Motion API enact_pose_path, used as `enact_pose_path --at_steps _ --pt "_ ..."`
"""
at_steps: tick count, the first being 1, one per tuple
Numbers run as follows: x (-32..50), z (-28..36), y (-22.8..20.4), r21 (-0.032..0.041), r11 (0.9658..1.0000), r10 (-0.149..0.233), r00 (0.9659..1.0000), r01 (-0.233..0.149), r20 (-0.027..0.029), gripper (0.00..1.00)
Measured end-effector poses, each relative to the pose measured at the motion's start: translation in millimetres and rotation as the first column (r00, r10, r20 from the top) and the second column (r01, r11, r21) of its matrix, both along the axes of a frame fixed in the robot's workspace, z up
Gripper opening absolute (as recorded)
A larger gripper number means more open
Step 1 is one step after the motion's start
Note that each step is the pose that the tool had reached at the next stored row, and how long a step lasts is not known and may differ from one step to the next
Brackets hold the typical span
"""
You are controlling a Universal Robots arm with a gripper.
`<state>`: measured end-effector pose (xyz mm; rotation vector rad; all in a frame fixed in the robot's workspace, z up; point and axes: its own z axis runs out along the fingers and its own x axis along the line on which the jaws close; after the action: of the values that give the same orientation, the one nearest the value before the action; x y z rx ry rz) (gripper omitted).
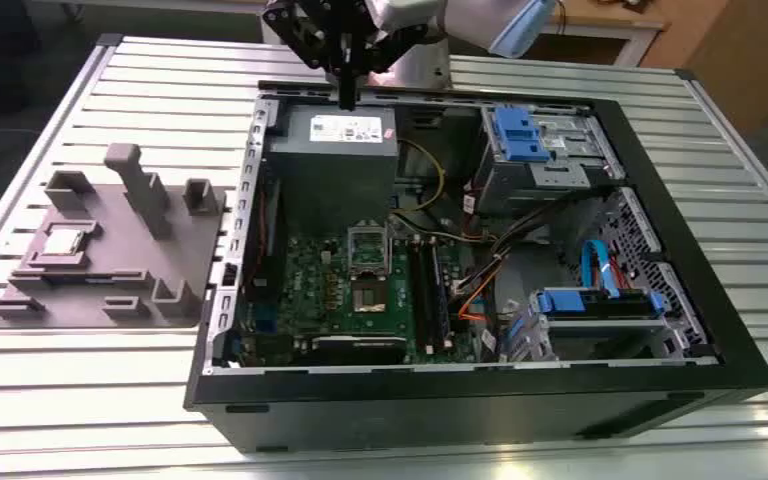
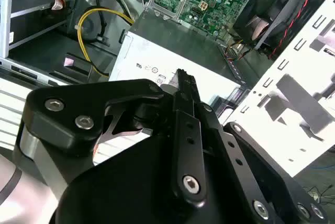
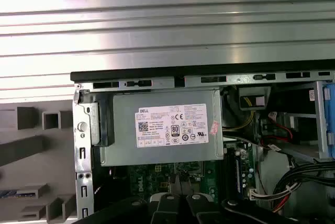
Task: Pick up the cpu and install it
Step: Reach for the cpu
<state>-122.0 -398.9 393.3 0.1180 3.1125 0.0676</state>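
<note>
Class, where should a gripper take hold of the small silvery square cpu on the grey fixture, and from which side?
Probably by two opposite edges of the small flat silvery square cpu, coming straight down from above: it lies flat, top up, on the grey moulded fixture, whose raised walls flank it.
</note>
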Motion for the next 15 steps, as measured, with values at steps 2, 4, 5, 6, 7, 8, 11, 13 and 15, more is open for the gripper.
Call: enact_pose_path --at_steps 2,4,5,6,7,8,11,13,15 --pt "-2.2 -1.4 0.0 0.0 1.0 0.0 1.0 0.0 0.0 0.1" --pt "-5.1 -4.6 0.0 0.0 1.0 0.0 1.0 0.0 0.0 0.1" --pt "-5.2 -4.6 0.0 0.0 1.0 0.0 1.0 0.0 0.0 0.1" --pt "-5.4 -4.6 0.0 0.0 1.0 0.0 1.0 0.0 0.0 0.1" --pt "-5.5 -4.6 0.0 0.0 1.0 0.0 1.0 0.0 0.0 0.1" --pt "-9.6 -6.6 0.0 0.0 1.0 0.0 1.0 0.0 0.0 0.1" --pt "-17.2 -11.2 0.0 -0.0001 1.0 0.0 1.0 0.0 -0.0001 0.1" --pt "-17.5 -11.4 0.0 -0.0001 1.0 0.0 1.0 0.0 -0.0001 0.1" --pt "-17.8 -11.5 0.0 0.0 1.0 0.0 1.0 0.0 -0.0001 0.1"
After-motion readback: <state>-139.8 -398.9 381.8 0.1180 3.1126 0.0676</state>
